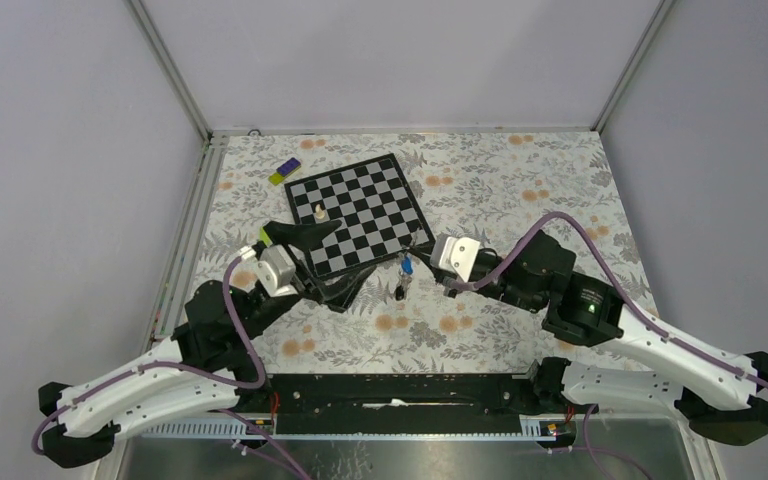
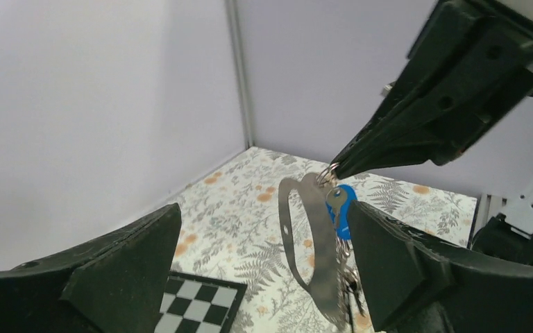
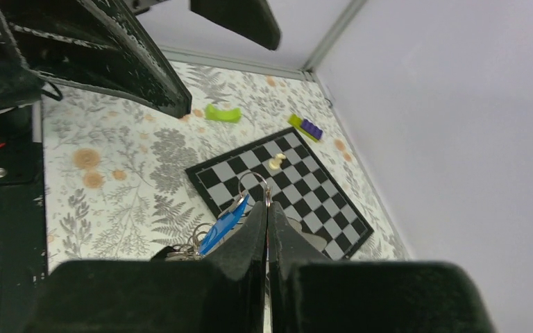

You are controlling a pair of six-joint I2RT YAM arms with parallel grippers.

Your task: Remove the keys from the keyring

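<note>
Plainly a one-sided hold: right jaws pinched on the keyring, left jaws gaping.

Right jaws are pressed together on the thin wire keyring (image 3: pixel 253 182) at the centre of the right wrist view, holding it up off the desk (image 1: pixel 520 190). Its blue tag (image 3: pixel 225 223) and the silvery keys (image 3: pixel 180 251) hang below it, towards the lower left of that frame (the bunch is blurred up close). Left jaws stand wide apart, one in each lower corner of the left wrist view, with the dangling bunch seen in the gap between them. In the top view the keys hang mid-frame, just off the lower right corner of the chessboard (image 1: pixel 360 210), which carries a white chess piece (image 1: pixel 319 212) near its left edge.
</note>
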